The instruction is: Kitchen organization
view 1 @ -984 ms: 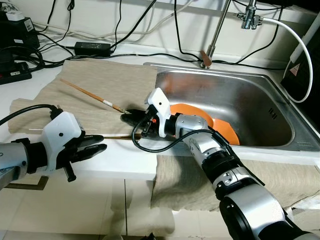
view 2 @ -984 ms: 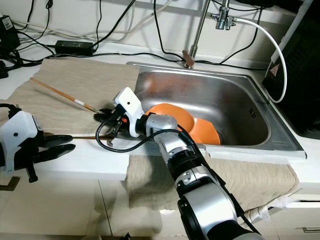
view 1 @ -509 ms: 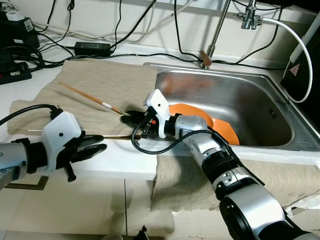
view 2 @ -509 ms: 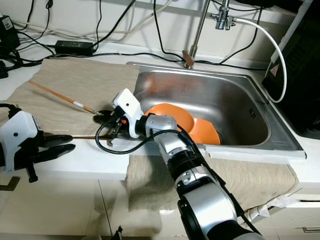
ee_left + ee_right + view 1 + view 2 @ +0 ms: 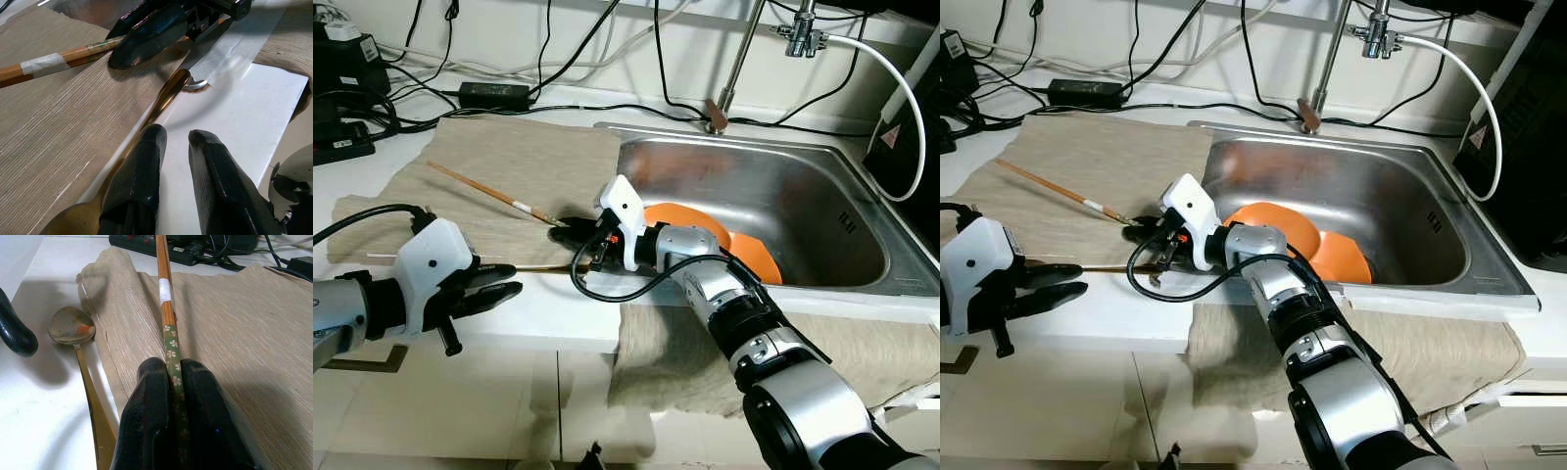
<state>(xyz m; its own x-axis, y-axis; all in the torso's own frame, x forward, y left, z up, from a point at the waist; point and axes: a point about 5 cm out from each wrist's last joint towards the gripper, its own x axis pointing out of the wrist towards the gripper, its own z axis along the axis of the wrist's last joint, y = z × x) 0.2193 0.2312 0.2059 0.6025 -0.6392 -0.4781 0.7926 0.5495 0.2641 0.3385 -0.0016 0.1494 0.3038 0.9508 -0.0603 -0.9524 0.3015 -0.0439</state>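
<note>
Fig.: kitchen organization, utensil pick-up at counter edge. Right gripper (image 5: pixel 570 232) reaches across from the sink side w/ fingers (image 5: pixel 151 416) closed tight on the green flower-patterned end of the chopsticks (image 5: pixel 165 293). The rest of the pair runs straight out ahead of the fingertips, over the beige cloth mat (image 5: pixel 519 162); far tip looks slightly raised, so the pair is prob. being lifted by one end rather than lying flat. Pinching at the very end keeps the fingers clear of the mat, but the long free length may swing or sag.

Left gripper (image 5: pixel 499 290) sits low at the counter's front edge, fingers (image 5: pixel 142 181) a narrow gap apart, holding nothing. The gold spoon (image 5: pixel 80 340) lies on white counter just beside and partly under its fingertip on the mat side, the handle running on ahead toward the right gripper, bowl nearest the left wrist. Judgement: left is lined up along the handle for a later grasp; the flat, thin handle on a hard surface will be awkward to get under.

Behind the right wrist, the steel sink (image 5: pixel 822 171) holds an orange plate (image 5: pixel 744 250), partly hidden by the arm. Cables (image 5: pixel 489 93) and a power brick lie beyond the mat, well apart from both tools.
</note>
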